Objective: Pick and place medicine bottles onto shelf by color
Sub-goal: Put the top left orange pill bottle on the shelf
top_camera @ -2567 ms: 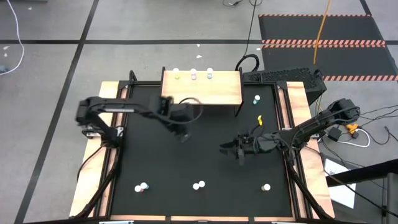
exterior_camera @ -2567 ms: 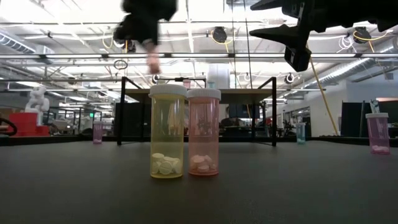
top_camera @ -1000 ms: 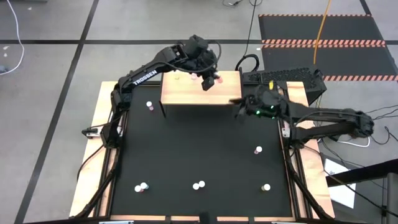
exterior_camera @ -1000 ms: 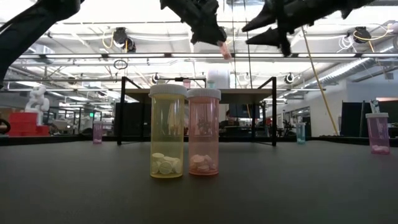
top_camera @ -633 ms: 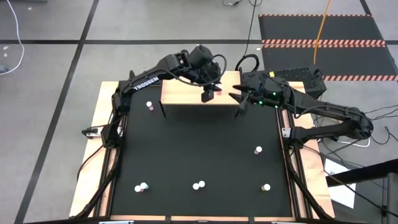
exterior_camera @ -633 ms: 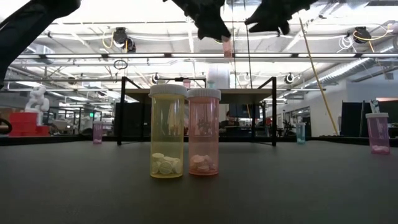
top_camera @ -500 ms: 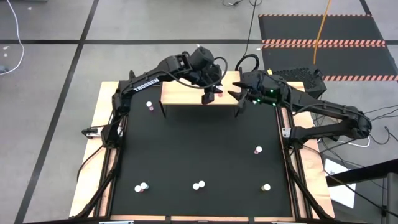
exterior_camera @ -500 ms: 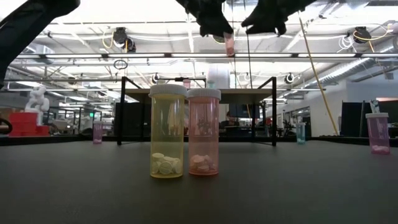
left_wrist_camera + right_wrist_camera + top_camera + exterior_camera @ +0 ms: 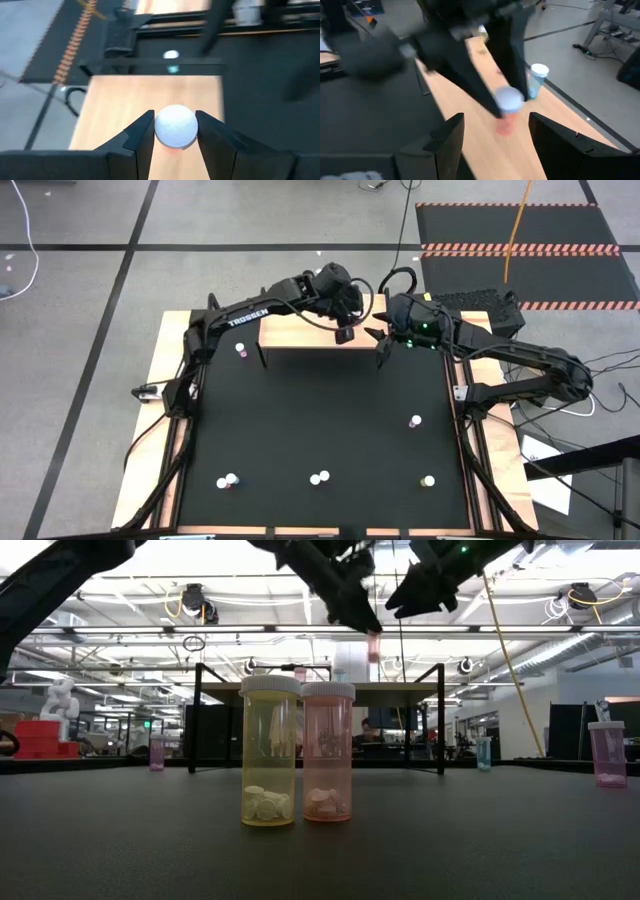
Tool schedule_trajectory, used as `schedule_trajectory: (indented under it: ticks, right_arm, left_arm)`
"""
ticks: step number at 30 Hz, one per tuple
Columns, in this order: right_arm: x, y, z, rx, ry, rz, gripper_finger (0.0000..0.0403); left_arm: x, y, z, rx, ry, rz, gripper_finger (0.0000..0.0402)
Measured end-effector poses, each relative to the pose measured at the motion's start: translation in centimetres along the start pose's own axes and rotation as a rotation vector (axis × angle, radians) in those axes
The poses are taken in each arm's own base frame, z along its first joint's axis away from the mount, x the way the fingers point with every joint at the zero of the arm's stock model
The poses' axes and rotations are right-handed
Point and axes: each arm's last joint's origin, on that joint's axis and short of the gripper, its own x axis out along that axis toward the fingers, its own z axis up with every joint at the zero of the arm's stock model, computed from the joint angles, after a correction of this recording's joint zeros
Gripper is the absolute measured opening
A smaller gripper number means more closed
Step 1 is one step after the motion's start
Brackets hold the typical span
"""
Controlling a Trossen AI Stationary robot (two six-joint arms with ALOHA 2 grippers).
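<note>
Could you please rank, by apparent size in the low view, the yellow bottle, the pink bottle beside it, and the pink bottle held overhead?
1. yellow bottle, slightly taller
2. pink bottle beside it, nearly alike
3. held pink bottle, tiny, though it is farther off, so nearness misleads

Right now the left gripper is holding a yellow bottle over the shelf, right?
Not quite: the bottle in the left gripper is pink, not yellow, as the low view shows. It is held over the shelf.

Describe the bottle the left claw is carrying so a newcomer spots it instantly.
Find the shelf at the table's far edge. Just above its right end the left claw grips one pink bottle with a white cap. Unlike every other bottle, it hangs in the air between two fingers instead of standing on a surface.
</note>
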Motion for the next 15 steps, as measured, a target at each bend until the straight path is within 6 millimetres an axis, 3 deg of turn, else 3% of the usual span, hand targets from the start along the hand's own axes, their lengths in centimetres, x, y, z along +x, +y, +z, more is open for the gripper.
schedule_trajectory:
  ticks: [7,13,15]
  right_arm:
    - [-0.4,0.0,-0.4,0.046,0.045,-0.003,0.0219]
    - [-0.4,-0.1,-0.9,0.09,0.09,-0.009,0.0219]
    - [-0.4,-0.1,-0.9,0.104,0.094,-0.008,0.0219]
  left_arm:
    - [0.3,3.1,0.0,-0.082,-0.133,0.179,0.0143]
    - [0.7,5.7,-1.1,-0.17,-0.157,0.208,0.0143]
    - [1.7,6.1,-1.6,-0.175,-0.157,0.2,0.0143]
